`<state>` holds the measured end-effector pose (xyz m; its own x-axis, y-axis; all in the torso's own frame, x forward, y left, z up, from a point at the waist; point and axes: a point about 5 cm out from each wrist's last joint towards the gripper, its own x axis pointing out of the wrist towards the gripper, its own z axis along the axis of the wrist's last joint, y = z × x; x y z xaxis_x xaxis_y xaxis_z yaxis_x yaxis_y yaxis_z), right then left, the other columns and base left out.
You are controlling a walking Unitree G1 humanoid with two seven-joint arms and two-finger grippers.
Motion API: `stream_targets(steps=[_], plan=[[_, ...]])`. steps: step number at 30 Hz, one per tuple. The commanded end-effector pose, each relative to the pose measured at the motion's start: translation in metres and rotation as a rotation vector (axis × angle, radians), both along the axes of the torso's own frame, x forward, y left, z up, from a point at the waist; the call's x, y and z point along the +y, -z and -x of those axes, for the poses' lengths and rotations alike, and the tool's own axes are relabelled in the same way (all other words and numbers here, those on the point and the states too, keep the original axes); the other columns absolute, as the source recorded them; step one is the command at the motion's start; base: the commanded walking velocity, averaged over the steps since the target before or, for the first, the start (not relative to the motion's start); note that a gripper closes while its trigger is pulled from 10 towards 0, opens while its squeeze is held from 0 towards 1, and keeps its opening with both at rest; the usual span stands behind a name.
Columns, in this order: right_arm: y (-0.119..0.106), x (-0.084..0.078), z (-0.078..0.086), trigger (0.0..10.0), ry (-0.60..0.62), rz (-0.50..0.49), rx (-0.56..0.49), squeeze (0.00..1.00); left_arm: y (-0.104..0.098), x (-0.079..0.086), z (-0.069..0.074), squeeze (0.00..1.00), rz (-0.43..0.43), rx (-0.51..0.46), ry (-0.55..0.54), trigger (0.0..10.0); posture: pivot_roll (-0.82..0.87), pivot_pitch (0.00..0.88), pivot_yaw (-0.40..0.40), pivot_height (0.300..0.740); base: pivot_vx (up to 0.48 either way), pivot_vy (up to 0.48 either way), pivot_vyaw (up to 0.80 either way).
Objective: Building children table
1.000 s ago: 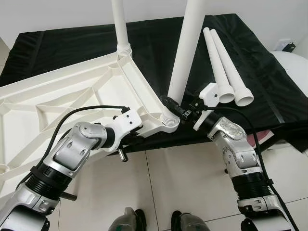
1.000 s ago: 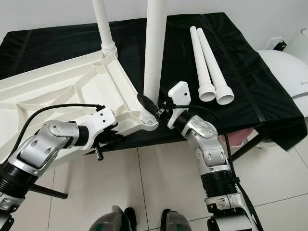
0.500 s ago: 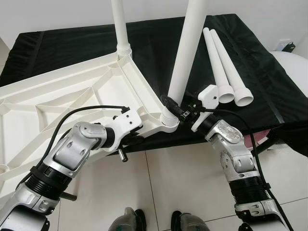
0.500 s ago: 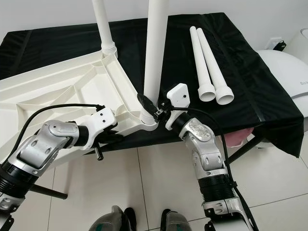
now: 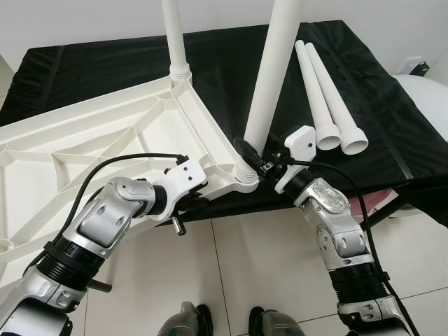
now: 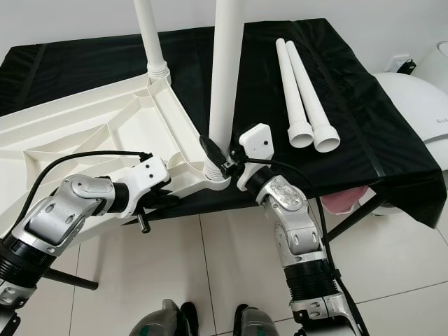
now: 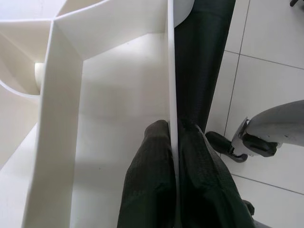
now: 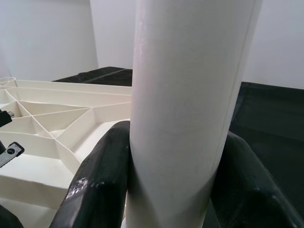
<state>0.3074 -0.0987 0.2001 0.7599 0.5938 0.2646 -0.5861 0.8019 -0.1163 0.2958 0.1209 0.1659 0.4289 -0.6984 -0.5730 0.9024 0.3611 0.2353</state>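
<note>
A white children's tabletop (image 5: 91, 140) lies upside down on a black-draped table (image 5: 105, 63), ribs showing. One white leg (image 5: 173, 35) stands in its far corner socket. A second white leg (image 5: 269, 77) stands in the near corner socket (image 5: 246, 175), leaning slightly. My right gripper (image 5: 252, 155) is shut on this leg just above the socket; its fingers (image 8: 99, 180) wrap both sides of the tube (image 8: 185, 104). My left gripper (image 7: 172, 142) is shut on the tabletop's front rim (image 7: 171, 71), left of the socket.
Two spare white legs (image 5: 325, 91) lie side by side on the black cloth at the right. A white rounded object (image 5: 427, 98) stands at the far right. Tiled floor (image 5: 266, 266) lies below, with my feet near the bottom edge.
My right forearm and elbow have shifted slightly left, toward the table; the gripper stays on the leg. The left arm has not moved.
</note>
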Motion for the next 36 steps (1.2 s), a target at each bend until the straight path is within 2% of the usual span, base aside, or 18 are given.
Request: stream_targets(steps=[1,16,27,36], plan=[[0.023,-0.0002,0.0012,10.0,0.028,0.05,0.101,0.0,0.0119,-0.0003,0.0043,0.0,-0.028,0.064,0.022,10.0,-0.07,0.18,0.035,0.74,0.0,0.0,0.0],[0.0199,-0.0001,0.003,10.0,0.125,0.02,0.087,0.0,0.013,-0.0019,0.0049,0.0,-0.027,0.064,0.029,10.0,-0.07,0.168,0.032,0.74,0.0,0.0,0.0],[0.0162,0.0066,0.0069,10.0,0.196,0.049,0.034,0.0,0.0123,-0.0027,0.005,0.0,-0.028,0.062,0.033,10.0,-0.07,0.165,0.032,0.74,0.0,0.0,0.0],[0.0179,0.0051,0.007,10.0,0.259,0.048,0.039,0.0,0.0125,-0.0032,0.005,0.0,-0.029,0.063,0.037,10.0,-0.08,0.166,0.034,0.74,0.0,0.0,0.0]])
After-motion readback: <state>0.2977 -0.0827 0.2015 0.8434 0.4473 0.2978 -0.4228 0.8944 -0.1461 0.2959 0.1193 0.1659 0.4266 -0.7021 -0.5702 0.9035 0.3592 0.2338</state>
